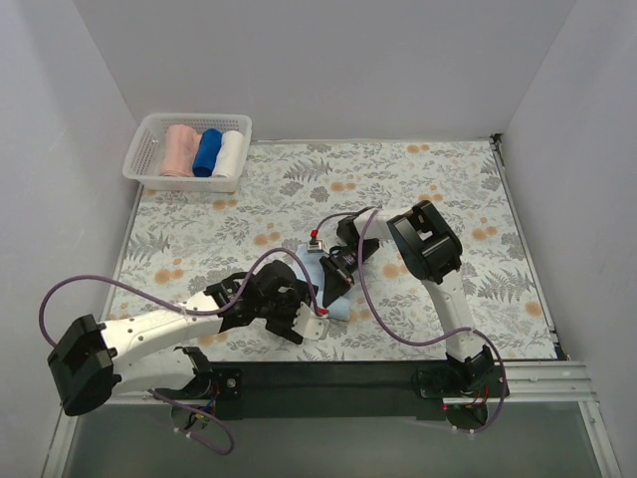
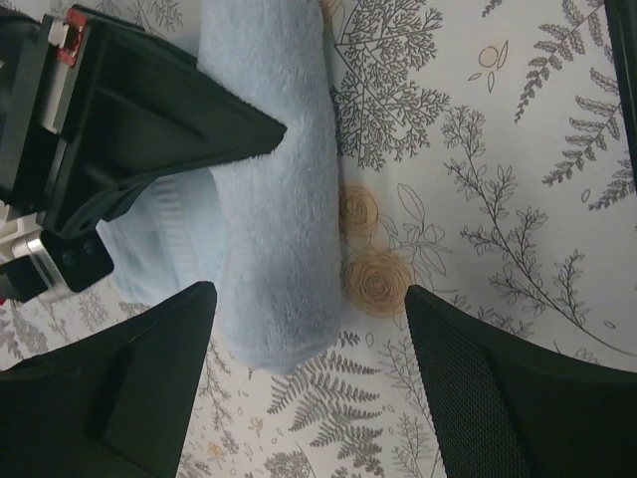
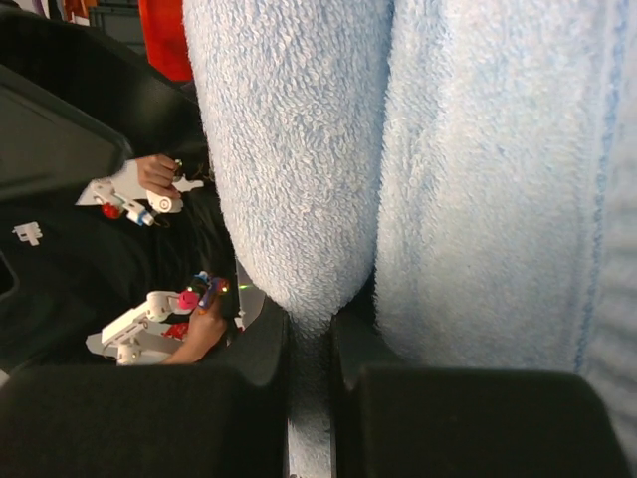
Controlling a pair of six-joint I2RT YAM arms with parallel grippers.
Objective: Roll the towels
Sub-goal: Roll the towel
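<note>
The partly rolled light-blue towel (image 2: 279, 199) lies at the near middle of the table (image 1: 418, 189), where the right gripper (image 3: 312, 383) is pinched tight on a fold of it and the left gripper (image 2: 309, 299) straddles its end, fingers spread wide, clasping nothing.

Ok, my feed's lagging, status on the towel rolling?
Left tool open over light blue towel, partly rolled. Right tool shut on its fold. Pink roll in basket. Nothing in the way.
</note>
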